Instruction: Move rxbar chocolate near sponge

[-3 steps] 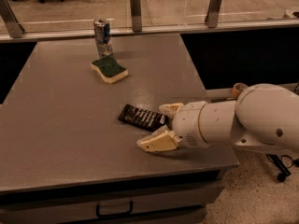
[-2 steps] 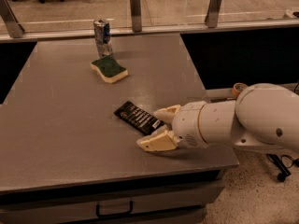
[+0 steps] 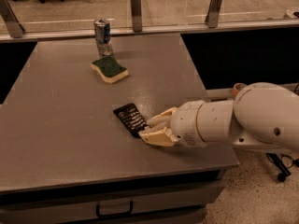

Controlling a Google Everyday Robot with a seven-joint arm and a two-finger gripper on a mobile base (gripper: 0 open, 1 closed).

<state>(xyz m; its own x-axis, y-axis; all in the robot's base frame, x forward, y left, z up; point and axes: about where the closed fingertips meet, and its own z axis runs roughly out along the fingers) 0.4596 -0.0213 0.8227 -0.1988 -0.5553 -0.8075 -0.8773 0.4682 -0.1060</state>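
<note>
We find the gripper (image 3: 145,129) low over the right front part of the bench (image 3: 60,125), a smooth grey slab with a drawer below. Its cream, blunt plastic fingers (image 3: 161,118) are clamped on the near right end of the rxbar chocolate (image 3: 131,119), a flat black rectangular wrapper with white lettering. The fingertips pinch together at its near right corner. The rest of the bar lies flat on the bench, angled away to the upper left.

The sponge (image 3: 110,69), wavy-edged pale yellow foam under a dark green scrub top, rests well apart towards the far edge. A crushed silver-blue metal can (image 3: 103,31) stands just behind it.
</note>
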